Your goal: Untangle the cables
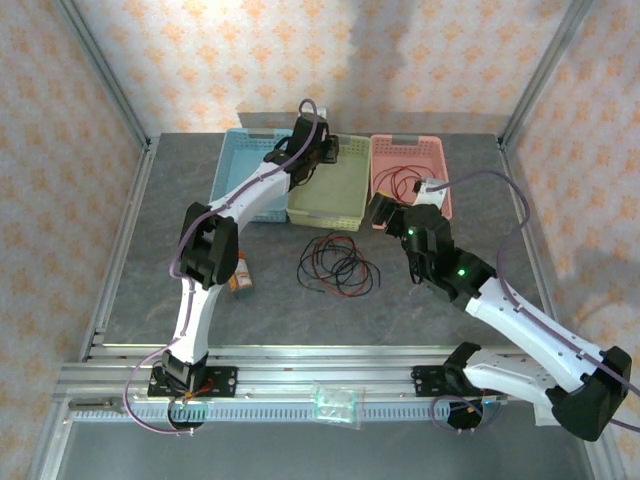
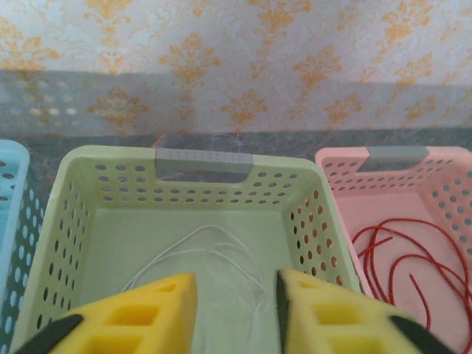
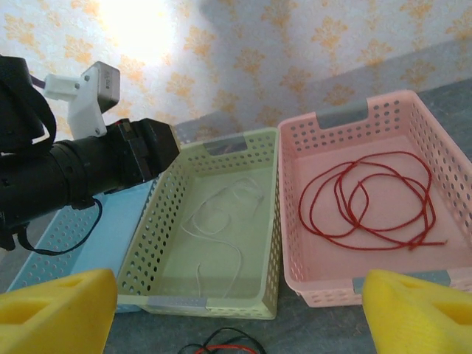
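Observation:
A tangle of black and red cables [image 1: 336,265] lies on the grey table in front of the baskets; its far edge shows in the right wrist view [image 3: 221,345]. A pale whitish cable [image 2: 214,254] [image 3: 221,214] lies loose on the floor of the green basket [image 1: 328,208]. A red cable [image 3: 369,199] [image 2: 402,258] is coiled in the pink basket [image 1: 440,150]. My left gripper [image 2: 236,310] [image 1: 328,150] hovers over the green basket, open, with the whitish cable below the gap. My right gripper [image 3: 240,302] [image 1: 382,212] is wide open near the pink basket's front left corner, holding nothing.
A blue basket [image 1: 236,160] stands left of the green one, and a thin black wire [image 3: 74,236] loops over it under the left arm. A small orange object [image 1: 240,272] lies by the left arm's elbow. A clear packet [image 1: 335,405] rests on the front rail.

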